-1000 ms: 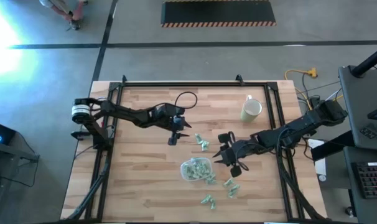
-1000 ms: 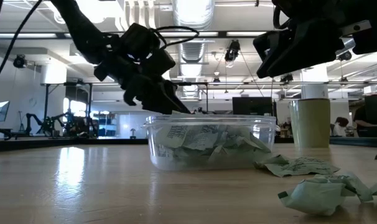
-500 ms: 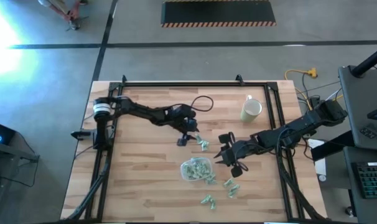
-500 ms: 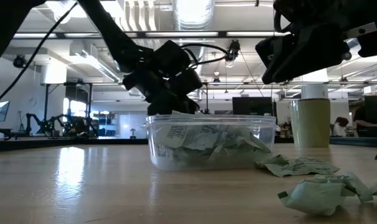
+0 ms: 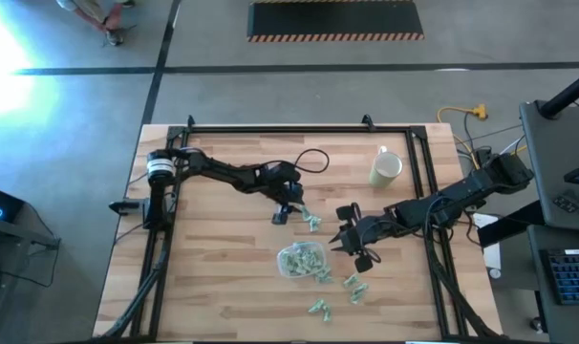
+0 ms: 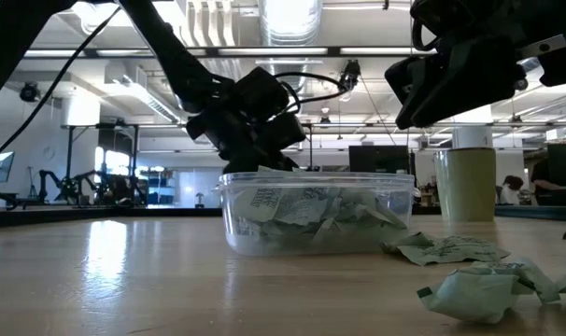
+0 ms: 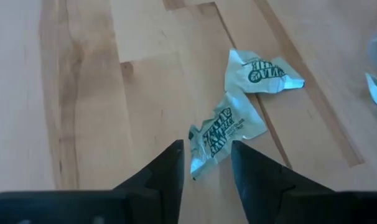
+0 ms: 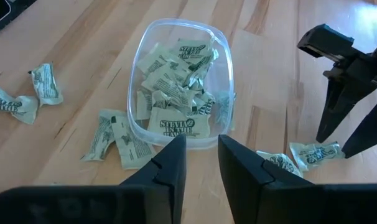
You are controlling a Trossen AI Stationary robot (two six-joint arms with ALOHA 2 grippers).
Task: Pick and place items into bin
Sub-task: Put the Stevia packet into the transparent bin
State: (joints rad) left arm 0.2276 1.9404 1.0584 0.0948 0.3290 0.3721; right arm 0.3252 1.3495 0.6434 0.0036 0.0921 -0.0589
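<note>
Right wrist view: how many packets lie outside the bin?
6. Two packets lie off from the bin; two lie right beside it; two sit by the left gripper. More may lie outside this view.

"STEVIA" on a packet (image 8: 171, 127) in the bin (image 8: 136, 118) (other print unreadable)

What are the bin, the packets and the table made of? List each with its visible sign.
Bin: likely thin clear plastic, glossy; its contents show through the wall.
Packets: probably paper or foil-lined wrap, pale green, matte; creased, with torn-looking edges and dark printing.
Table: wood, apparently butcher-block with a smooth finish; glued strips and grain show.
</note>
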